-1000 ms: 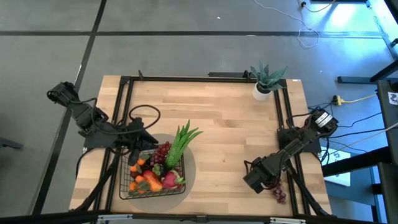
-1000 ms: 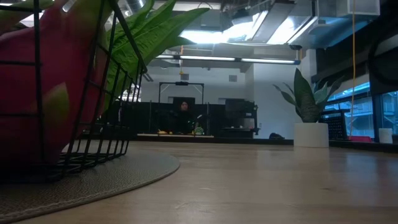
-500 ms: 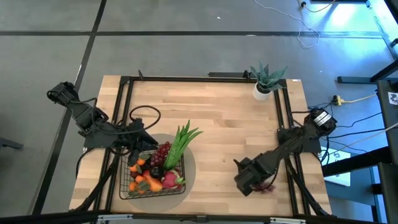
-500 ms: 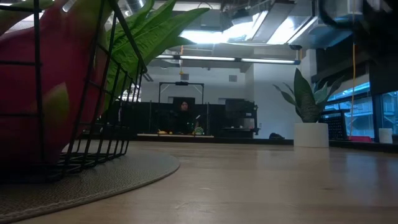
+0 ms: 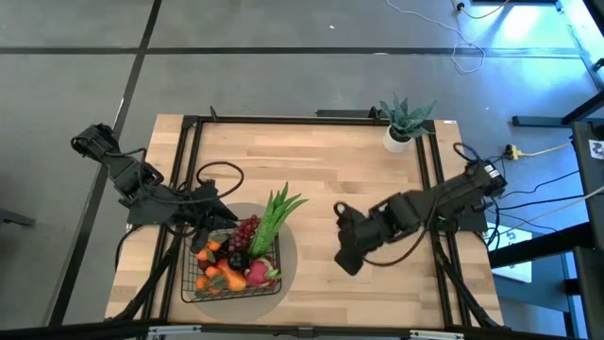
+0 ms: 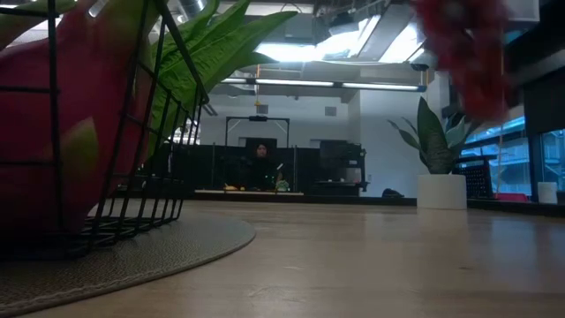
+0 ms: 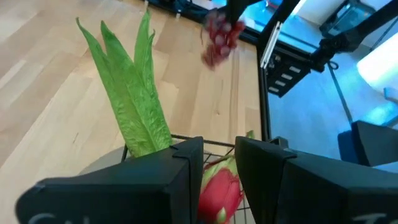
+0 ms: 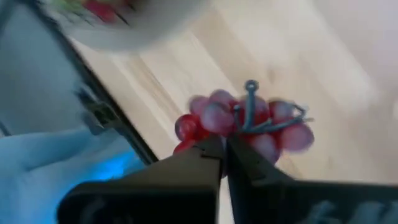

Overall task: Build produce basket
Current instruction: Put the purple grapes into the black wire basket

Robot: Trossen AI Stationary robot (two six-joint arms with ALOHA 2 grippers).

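The black wire basket sits on a round grey mat at the table's near left. It holds long green leafy stalks, a dark grape bunch, oranges, a mango and a pink dragon fruit. My left gripper hovers open over the basket's far left corner, with the dragon fruit showing between its fingers. My right gripper is above the table's middle, right of the basket, shut on a red grape bunch. My right gripper pinches the red grape bunch between its two fingers, at their free ends; the fingers themselves hide the exact spot. The bunch is lifted clear of the table and hangs below the gripper, its green stem showing beyond the fingers.
A spiky green plant in a white pot stands at the table's far right corner. A black cable loop lies beyond the basket. Black frame rails run along both table sides. Bare wood lies between basket and right gripper.
My right gripper has risen from the table's near right corner and swung left toward the basket, taking the red grape bunch with it. The bunch, which lay on the table beside the gripper, is now lifted clear and hanging.
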